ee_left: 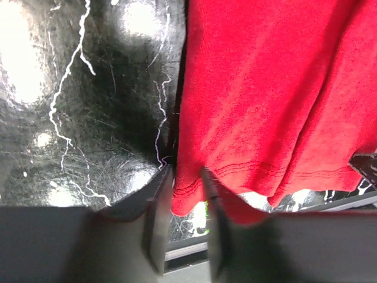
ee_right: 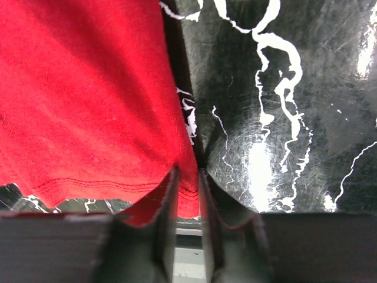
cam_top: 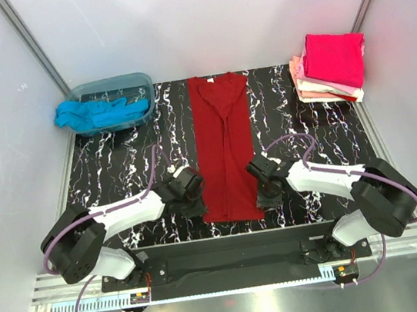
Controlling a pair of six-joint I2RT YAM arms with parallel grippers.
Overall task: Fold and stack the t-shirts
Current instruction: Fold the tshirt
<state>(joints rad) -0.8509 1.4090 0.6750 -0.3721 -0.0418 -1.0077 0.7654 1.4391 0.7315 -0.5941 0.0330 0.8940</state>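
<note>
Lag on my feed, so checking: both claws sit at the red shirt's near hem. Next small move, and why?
Probably raise both a little, together: the left claw and right claw each pinch a hem corner of the dark red shirt, folded to a strip.

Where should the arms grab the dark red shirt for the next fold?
The two near hem corners, each gripper coming in from its own outer side. The dark red shirt lies as a long narrow strip, collar far, hem at the near end; the left gripper and right gripper pinch those corners.
</note>
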